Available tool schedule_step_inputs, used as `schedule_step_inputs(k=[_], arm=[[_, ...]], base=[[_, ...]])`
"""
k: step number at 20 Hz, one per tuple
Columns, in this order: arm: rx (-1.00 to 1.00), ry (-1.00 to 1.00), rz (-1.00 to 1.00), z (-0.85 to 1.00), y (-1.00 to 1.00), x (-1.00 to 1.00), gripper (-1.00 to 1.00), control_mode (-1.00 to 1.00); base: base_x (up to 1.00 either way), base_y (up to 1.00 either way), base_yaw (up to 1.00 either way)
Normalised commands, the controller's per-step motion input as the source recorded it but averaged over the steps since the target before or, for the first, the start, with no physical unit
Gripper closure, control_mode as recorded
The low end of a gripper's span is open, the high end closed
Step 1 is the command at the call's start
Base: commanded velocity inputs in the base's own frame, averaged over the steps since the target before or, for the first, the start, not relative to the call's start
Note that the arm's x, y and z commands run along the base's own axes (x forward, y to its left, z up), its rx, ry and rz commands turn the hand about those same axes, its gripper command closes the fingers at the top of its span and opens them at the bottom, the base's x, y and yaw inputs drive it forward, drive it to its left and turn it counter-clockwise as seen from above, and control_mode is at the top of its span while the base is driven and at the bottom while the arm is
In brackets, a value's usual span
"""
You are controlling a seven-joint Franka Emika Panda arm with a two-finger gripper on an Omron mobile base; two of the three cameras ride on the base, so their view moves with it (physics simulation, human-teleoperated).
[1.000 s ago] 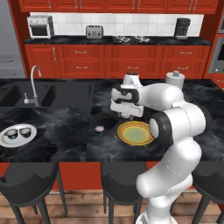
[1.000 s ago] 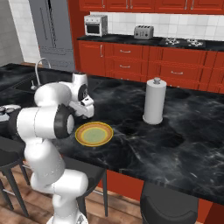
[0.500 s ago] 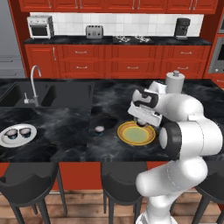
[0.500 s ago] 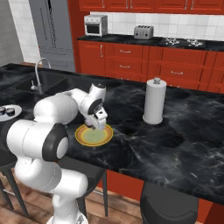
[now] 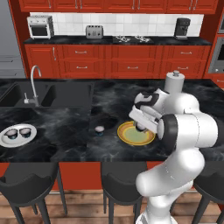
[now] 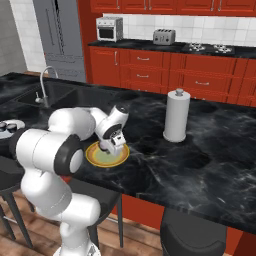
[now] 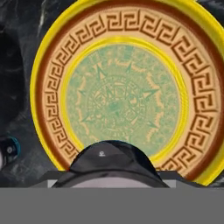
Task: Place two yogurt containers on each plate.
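My claw [image 5: 141, 127] has swung right, over the yellow plate [image 5: 127, 135], pinching a yogurt cup [image 7: 109, 159]; release comes next, another cup [image 5: 99, 130] waits left

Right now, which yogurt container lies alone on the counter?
The yogurt container just left of the yellow plate; two others sit on the white plate.

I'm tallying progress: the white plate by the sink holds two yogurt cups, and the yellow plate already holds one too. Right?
Not quite. The white plate does hold two yogurt cups, but the yellow plate is bare in the hand view; one cup sits on the counter beside it in the left base view.
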Motion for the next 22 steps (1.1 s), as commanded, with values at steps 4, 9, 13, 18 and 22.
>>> schedule_step_inputs(k=[4, 9, 13, 18, 22], arm=[[0.04, 0.00, -0.02, -0.25, 0.00, 0.11, 1.00, -1.00], [0.00, 0.00, -0.04, -0.19, 0.07, 0.13, 1.00, -1.00], [0.00, 0.00, -0.08, -0.24, 0.26, 0.21, 1.00, -1.00], [-0.01, 0.01, -0.08, -0.27, 0.15, 0.24, 1.00, -1.00], [-0.01, 0.00, -0.06, -0.20, 0.00, 0.14, 1.00, -1.00]], base=[[0.00, 0.00, 0.00], [0.00, 0.00, 0.00], [0.00, 0.00, 0.00], [0.00, 0.00, 0.00], [0.00, 0.00, 0.00]])
